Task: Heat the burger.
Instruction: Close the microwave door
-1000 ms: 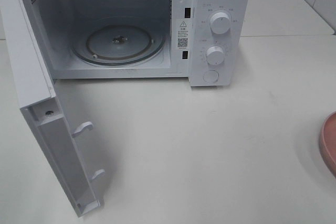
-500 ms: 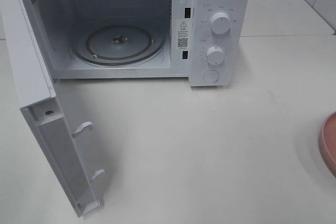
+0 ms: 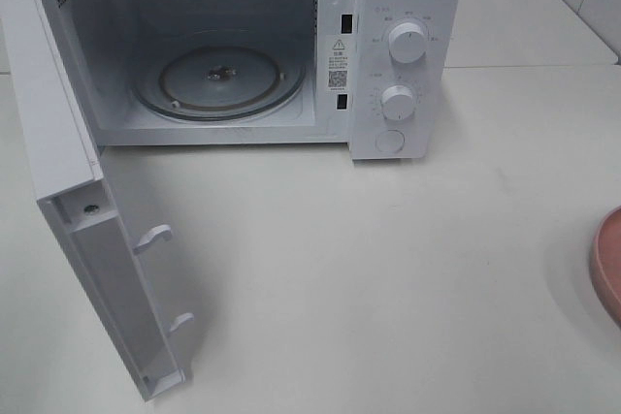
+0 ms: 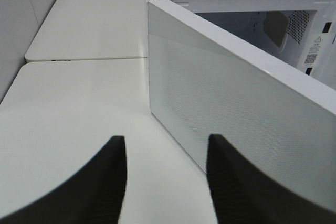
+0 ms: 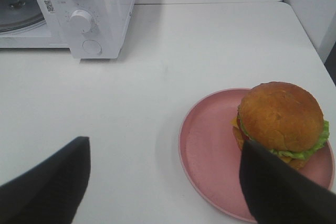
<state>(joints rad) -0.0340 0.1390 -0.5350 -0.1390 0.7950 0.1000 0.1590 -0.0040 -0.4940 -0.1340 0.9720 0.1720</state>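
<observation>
A: While the microwave point(image 3: 233, 55) is seen from the high camera with its door point(image 3: 87, 230) swung wide, only the bare glass turntable point(image 3: 218, 79) is held inside; a sliver of the pink plate point(image 3: 609, 264) is caught at the worktop point(image 3: 388, 278) edge.

B: And at the left wrist?

A: The left fingers point(image 4: 118, 171) are shown parted with nothing between, just beside the door.

B: Right wrist?

A: The burger point(image 5: 281, 121) is carried on the plate, well apart from the oven. The right fingers point(image 5: 58, 182) are spread wide and empty; the bun should be straddled squarely and squeezed gently.
</observation>
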